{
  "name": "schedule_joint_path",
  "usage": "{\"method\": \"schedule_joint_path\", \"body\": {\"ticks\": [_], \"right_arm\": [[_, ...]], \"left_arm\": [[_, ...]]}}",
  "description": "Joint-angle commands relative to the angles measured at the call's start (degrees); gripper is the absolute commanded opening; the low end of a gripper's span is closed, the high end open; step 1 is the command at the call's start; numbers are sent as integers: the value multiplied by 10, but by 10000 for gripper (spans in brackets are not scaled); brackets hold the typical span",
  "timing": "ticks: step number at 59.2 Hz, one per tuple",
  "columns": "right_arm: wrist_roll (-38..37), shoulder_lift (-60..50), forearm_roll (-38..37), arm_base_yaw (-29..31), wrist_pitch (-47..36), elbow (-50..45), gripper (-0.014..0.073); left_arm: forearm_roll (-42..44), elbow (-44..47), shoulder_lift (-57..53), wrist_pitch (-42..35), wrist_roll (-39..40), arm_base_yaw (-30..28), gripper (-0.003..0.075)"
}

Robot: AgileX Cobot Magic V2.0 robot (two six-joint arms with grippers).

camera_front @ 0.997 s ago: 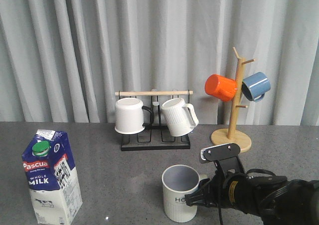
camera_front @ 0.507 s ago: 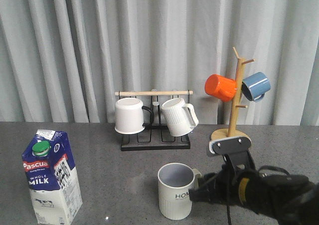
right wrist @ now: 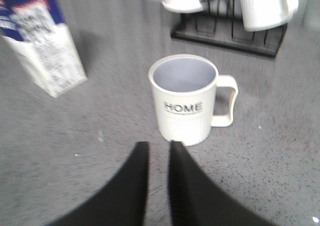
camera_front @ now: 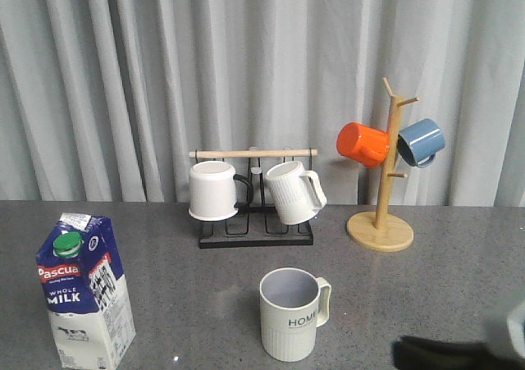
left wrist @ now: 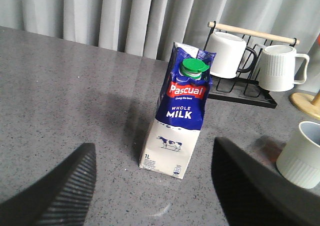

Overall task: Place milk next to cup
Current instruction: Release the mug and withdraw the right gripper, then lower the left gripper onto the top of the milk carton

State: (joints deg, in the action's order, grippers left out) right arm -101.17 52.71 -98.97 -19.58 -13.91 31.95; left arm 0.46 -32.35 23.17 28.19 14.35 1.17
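The milk [camera_front: 82, 292] stands upright at the table's front left, green cap toward me. It also shows in the left wrist view [left wrist: 177, 121] and the right wrist view [right wrist: 40, 40]. The cup [camera_front: 291, 312], cream with "HOME" lettering, stands upright at the front centre, well right of the milk, handle to the right. It also shows in the right wrist view [right wrist: 187, 98] and the left wrist view [left wrist: 302, 153]. My left gripper [left wrist: 152, 146] is part open, a short way in front of the milk. My right gripper [right wrist: 159, 145] is nearly closed, empty, well clear of the cup.
A black wire rack [camera_front: 256, 239] behind the cup holds a plain white mug [camera_front: 212, 191] and a white ribbed mug [camera_front: 291, 191]. A wooden mug tree [camera_front: 380, 230] at the back right carries an orange mug [camera_front: 363, 144] and a blue mug [camera_front: 421, 142]. My right arm is a dark blur [camera_front: 451, 355].
My right arm has drawn back from the cup's handle toward the bottom right, almost out of the front view. The cup shifted slightly left and now stands free.
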Motion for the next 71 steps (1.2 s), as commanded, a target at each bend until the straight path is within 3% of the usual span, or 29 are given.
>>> {"method": "schedule_joint_path", "body": {"ticks": [1, 19, 36, 57, 71], "right_arm": [[-31, -79, -34, 1, 5, -24, -10], [-18, -161, -34, 1, 21, -125, -9], [9, -141, -34, 1, 89, -147, -6], [8, -138, -34, 1, 74, -147, -6], [8, -138, -34, 1, 75, -147, -6]], "left_arm": [[-5, -18, 7, -34, 2, 1, 482], [-5, -61, 73, 55, -49, 1, 482], [-5, -285, 225, 133, -129, 1, 482], [-93, -603, 468, 320, -210, 1, 482], [-120, -705, 594, 389, -210, 1, 482]]}}
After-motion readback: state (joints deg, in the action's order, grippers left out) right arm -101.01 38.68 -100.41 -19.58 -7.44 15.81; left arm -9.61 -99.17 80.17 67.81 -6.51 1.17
